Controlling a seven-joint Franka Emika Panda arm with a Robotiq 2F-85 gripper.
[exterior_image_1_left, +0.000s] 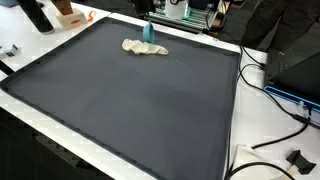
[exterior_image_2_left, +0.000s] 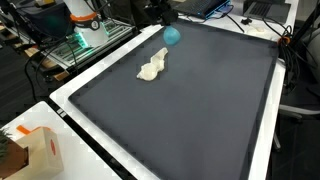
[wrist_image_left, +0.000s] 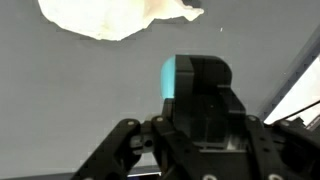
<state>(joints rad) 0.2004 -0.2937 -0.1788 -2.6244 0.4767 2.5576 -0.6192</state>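
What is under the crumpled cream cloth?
Only the dark mat shows around the cloth, with a teal object beside it. Anything beneath its folds is covered.

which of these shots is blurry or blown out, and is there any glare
Wrist view: the white cloth is overexposed and soft, and the pincer is dark and out of focus at the bottom edge. Both exterior views: even light, a mild sheen on the dark mat, no hard shadows, little fine detail.
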